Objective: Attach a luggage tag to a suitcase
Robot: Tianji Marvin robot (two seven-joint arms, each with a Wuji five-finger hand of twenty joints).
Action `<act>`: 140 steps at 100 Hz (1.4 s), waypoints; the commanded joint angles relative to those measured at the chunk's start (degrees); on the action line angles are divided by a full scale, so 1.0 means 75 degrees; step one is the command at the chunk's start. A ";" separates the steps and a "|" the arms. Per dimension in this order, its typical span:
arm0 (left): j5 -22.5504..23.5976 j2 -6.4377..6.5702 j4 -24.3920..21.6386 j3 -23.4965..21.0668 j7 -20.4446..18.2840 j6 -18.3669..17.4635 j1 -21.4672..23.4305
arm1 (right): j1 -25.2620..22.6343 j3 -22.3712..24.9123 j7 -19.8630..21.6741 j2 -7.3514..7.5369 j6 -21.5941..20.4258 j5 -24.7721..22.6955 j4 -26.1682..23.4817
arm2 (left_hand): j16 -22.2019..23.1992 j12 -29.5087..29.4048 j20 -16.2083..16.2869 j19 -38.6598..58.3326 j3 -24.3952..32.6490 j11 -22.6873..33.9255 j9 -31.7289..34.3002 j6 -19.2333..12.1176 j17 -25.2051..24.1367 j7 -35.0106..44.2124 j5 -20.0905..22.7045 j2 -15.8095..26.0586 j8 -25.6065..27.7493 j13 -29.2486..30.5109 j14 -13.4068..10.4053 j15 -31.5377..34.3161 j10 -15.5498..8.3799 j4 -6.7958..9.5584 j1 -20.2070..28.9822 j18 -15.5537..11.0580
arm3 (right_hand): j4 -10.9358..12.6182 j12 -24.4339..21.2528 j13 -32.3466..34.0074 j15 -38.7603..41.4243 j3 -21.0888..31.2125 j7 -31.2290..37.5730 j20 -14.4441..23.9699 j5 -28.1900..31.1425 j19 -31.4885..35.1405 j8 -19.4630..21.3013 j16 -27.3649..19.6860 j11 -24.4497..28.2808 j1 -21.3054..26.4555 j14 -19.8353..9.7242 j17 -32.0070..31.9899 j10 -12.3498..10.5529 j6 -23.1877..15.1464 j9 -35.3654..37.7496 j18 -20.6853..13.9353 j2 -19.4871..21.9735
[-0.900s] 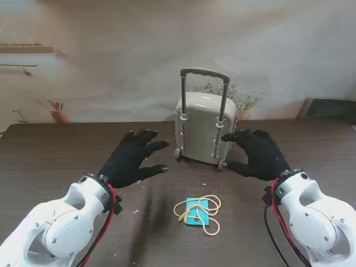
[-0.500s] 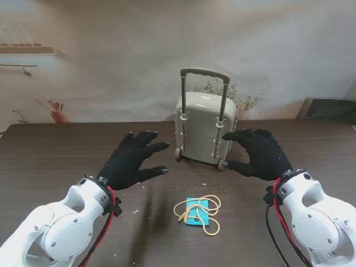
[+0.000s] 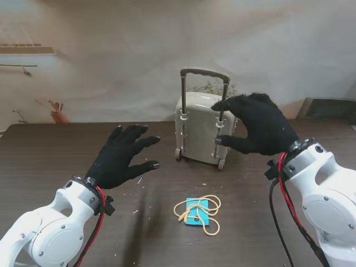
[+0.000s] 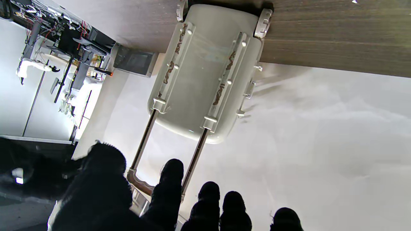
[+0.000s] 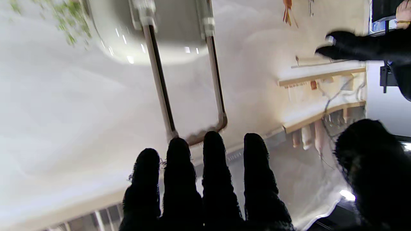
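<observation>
The right robot hand has risen beside the suitcase handle, fingers spread, holding nothing; the left robot hand (also spread, empty) drew back slightly.

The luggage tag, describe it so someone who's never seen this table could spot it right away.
Start at the pale suitcase standing upright on the dark table. Come nearer to me from its wheels to the small flat luggage tag. It is the only bright blue thing there, with a cream cord looped around it.
</observation>
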 commanded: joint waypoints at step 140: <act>-0.0019 0.0025 -0.0011 0.0225 -0.0257 0.0120 -0.0163 | 0.5597 -0.3837 0.0670 -0.0032 0.2834 -0.1074 0.3404 | 0.0538 -0.0053 0.0294 0.0055 -0.0182 0.0084 0.0196 0.0367 -0.0145 0.0019 0.0246 0.0068 -0.0025 -0.0312 0.0053 0.0131 0.0117 -0.0099 0.0233 -0.0374 | 0.0097 0.0510 0.2169 0.1373 0.2330 0.0500 0.0001 0.0337 0.1820 0.0083 0.0491 0.1073 0.1623 0.0208 0.1672 0.0053 0.0618 0.1396 0.0612 -0.1661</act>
